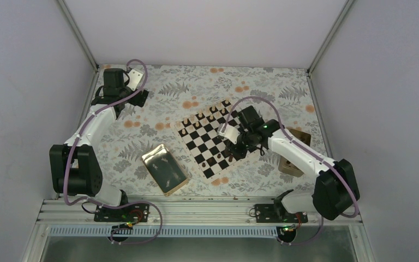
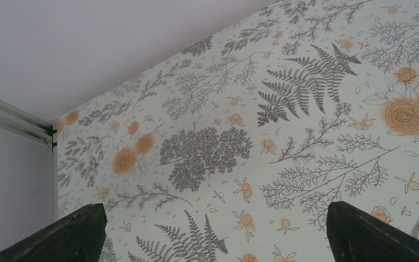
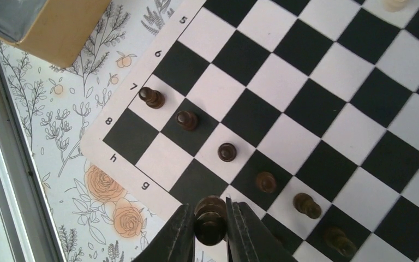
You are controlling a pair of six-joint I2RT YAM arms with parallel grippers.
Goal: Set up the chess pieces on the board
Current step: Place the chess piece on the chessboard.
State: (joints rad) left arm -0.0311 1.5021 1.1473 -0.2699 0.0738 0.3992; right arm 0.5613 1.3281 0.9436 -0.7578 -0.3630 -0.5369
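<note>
Right, the flowered surface (image 1: 196,87) carries everything, and the board (image 1: 204,146) lies directly under my right tool (image 3: 210,207), turned corner-on to me. The gold tray (image 1: 165,170) sits well off to that tool's left, past the board's rim. The tan box (image 3: 60,30) is near its right, off the board's corner. My left tool (image 2: 213,240) hangs at the far left corner over bare surface, fingers spread wide with nothing between them.

The right tool is pinching a dark piece (image 3: 210,224) upright by its body, above the back rank at the board's edge. I cannot tell which square it is over. Just ahead of the tool a line of dark pawns (image 3: 227,152) fills the next rank, one per square. Light pieces (image 3: 395,4) stand at the far side.

I judge the step in hand to be seating this piece on its back-rank square. To do it well I would first centre it over one square, since it seems to hang near a boundary. Then I would come straight down, keep it vertical, and release only once the base sits flat. Lifting straight up afterwards should keep the fingers from clipping the nearest pawn.
</note>
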